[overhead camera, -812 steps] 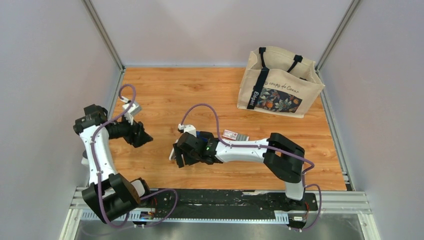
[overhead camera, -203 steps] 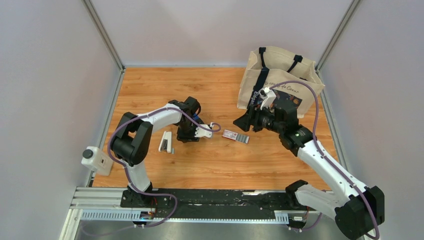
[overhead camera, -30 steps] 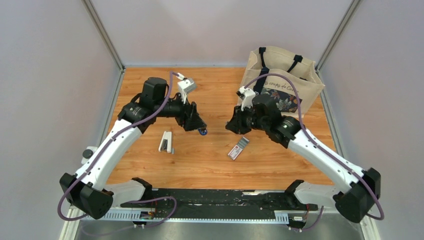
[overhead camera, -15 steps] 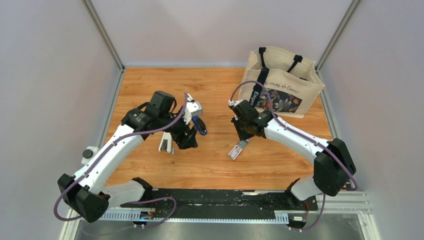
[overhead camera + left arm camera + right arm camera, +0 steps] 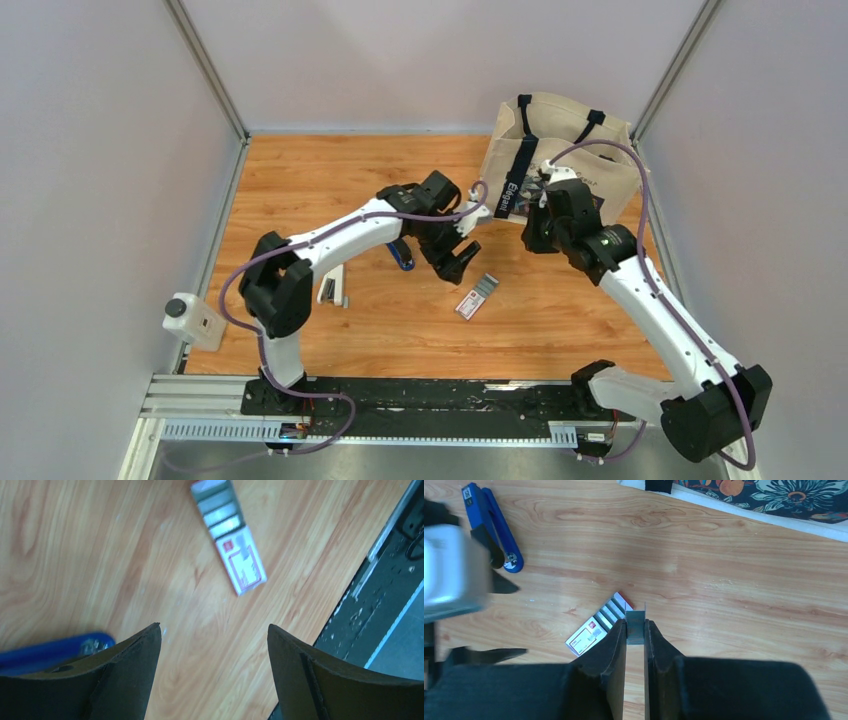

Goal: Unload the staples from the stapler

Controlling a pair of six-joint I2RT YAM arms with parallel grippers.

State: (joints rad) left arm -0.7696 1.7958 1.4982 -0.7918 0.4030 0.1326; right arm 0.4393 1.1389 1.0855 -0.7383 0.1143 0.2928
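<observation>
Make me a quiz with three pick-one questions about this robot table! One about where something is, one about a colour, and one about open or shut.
1. Where is the staple box? A in the bag; B on the table; C in an end effector.
2. What colour is the stapler? A red; B blue; C green.
3. The left end effector is: A open; B shut on the stapler; C shut on the box.
Answers: B, it lies flat there, nothing gripping it; B, its body is blue; A, its jaws stand wide apart with nothing between.
</observation>
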